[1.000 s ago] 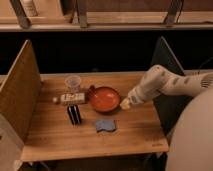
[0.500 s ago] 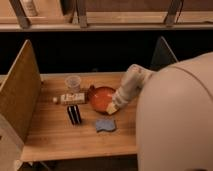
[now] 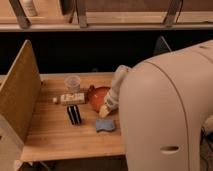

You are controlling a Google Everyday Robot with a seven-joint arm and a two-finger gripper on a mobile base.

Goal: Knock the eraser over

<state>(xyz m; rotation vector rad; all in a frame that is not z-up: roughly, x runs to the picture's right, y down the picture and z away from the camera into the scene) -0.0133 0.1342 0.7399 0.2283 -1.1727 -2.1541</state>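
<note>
The eraser, a small dark navy block with thin pale stripes, stands on the wooden table left of centre. My gripper hangs at the end of the white arm over the near edge of the red bowl, to the right of the eraser and well apart from it. It sits just above the flat blue pad. The arm's large white body fills the right side of the view and hides the table's right half.
A white labelled bottle lies behind the eraser. A clear plastic cup stands behind the bottle. A wooden panel walls the table's left side. A dark side panel shows behind the arm.
The arm has swung further left and nearer the camera, covering more of the table's right side. The gripper has moved left and down, from the bowl's right rim toward its near edge.
</note>
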